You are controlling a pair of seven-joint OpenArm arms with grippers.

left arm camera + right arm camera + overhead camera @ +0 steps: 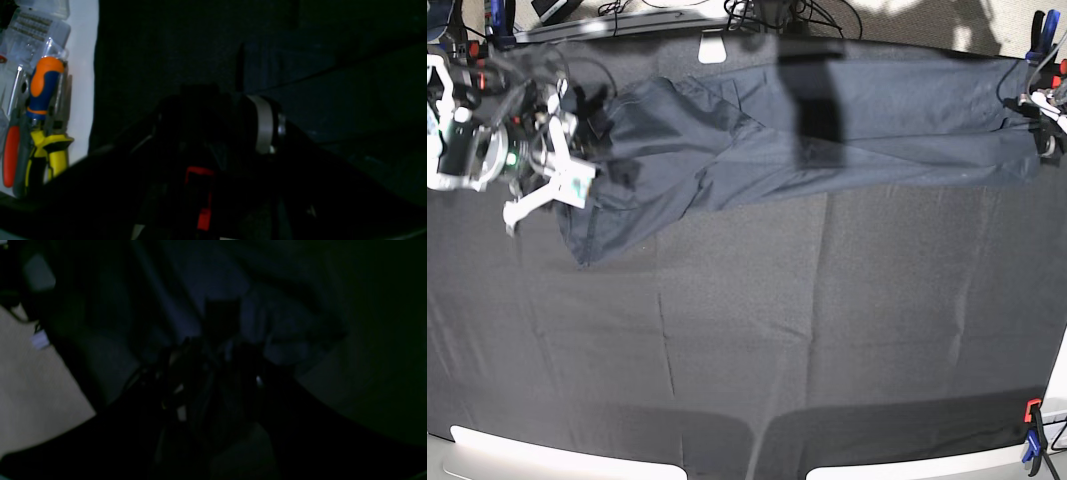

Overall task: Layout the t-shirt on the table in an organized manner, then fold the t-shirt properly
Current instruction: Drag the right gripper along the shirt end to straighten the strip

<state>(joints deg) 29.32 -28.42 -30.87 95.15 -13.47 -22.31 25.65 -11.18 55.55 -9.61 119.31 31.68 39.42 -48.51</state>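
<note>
I see the t-shirt (827, 125) stretched along the far edge of the counter (827, 330), its long axis running side to side between my two arms, rumpled and creased. My right hand (577, 165) sits at one end, my left hand (1039, 110) at the other; both hands are part open

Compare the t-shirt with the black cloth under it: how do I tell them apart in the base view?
The t-shirt is a smoother, slightly lighter charcoal; the table cloth is blacker and textured. The t-shirt is rumpled into a long band along the far edge, with diagonal folds; the cloth lies flat, showing only straight crease lines. The t-shirt covers a strip; the cloth spans the whole top. Both are dark fabric.
</note>
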